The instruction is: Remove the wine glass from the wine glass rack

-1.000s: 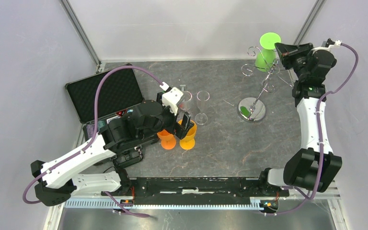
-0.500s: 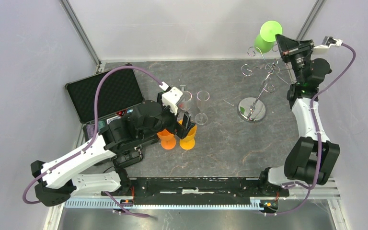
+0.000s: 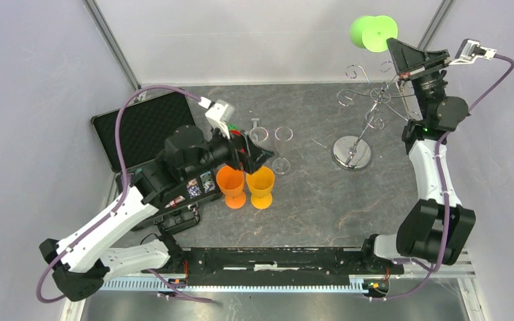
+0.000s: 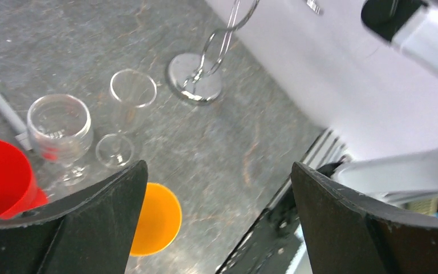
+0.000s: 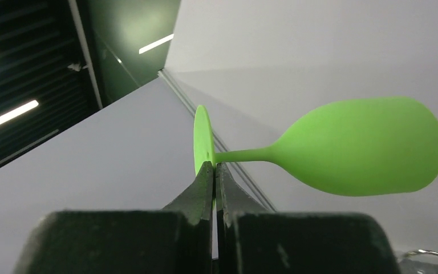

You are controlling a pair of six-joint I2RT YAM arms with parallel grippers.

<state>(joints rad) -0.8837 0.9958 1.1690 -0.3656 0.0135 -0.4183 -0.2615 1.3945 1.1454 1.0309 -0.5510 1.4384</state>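
Two robot arms are reaching over a dark grey, stone-patterned tabletop (image 3: 308, 200). The right hand (image 3: 392, 45) is clenching the lime-green plastic wine glass (image 3: 373, 32) by the edge of its flat round foot. In the right wrist view its two black fingers (image 5: 197, 191) are pressing together on that thin disc, and the stem and bowl are pointing out sideways from them. The glass is hanging high in the air at the far right of the scene, apart from the thin silver wire wine glass rack (image 3: 352, 154). The rack is standing upright on its round shiny base, its curled arms carrying nothing.

The left hand (image 3: 258, 157) is hovering with its fingers spread wide and nothing between them. It is hanging above two orange plastic goblets (image 3: 246, 184) that are standing side by side. Just beyond them two clear stemmed glasses (image 3: 282, 144) are standing upright. In the left wrist view a red cup (image 4: 0, 177) is showing at the left edge. An open black case with a foam lining (image 3: 148, 130) is lying at the tabletop's left side.
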